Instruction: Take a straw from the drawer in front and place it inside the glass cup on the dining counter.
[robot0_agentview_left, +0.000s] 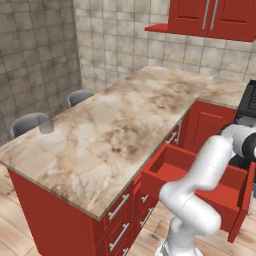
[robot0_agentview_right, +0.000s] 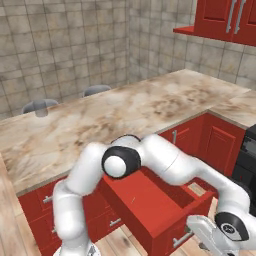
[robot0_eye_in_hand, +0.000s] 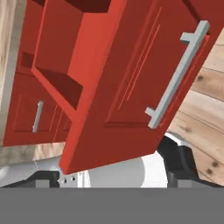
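The drawer (robot0_agentview_right: 150, 200) stands pulled out from the red base under the dining counter (robot0_agentview_right: 125, 115); its red inside (robot0_agentview_left: 200, 172) looks bare from here. The straw is hidden from me. In the hand view the drawer's flat front (robot0_eye_in_hand: 118, 78) and silver bar handle (robot0_eye_in_hand: 177, 74) are close and tilted. My gripper (robot0_eye_in_hand: 116, 175) is open, its fingertips (robot0_eye_in_hand: 183, 166) wide apart below the front and gripping nothing. My hand hangs low just off the drawer's front corner (robot0_agentview_right: 202, 234). The glass cup (robot0_agentview_left: 46, 125) stands near the counter's far left edge (robot0_agentview_right: 41, 111).
Two grey chairs (robot0_agentview_left: 30, 122) stand behind the counter by the cup. Smaller red drawers with silver handles (robot0_agentview_left: 120, 207) sit under the counter. Red wall cabinets (robot0_agentview_left: 215, 17) hang at the back right. A dark appliance (robot0_agentview_left: 247, 105) stands at the right. Wooden floor (robot0_eye_in_hand: 201, 118) lies below.
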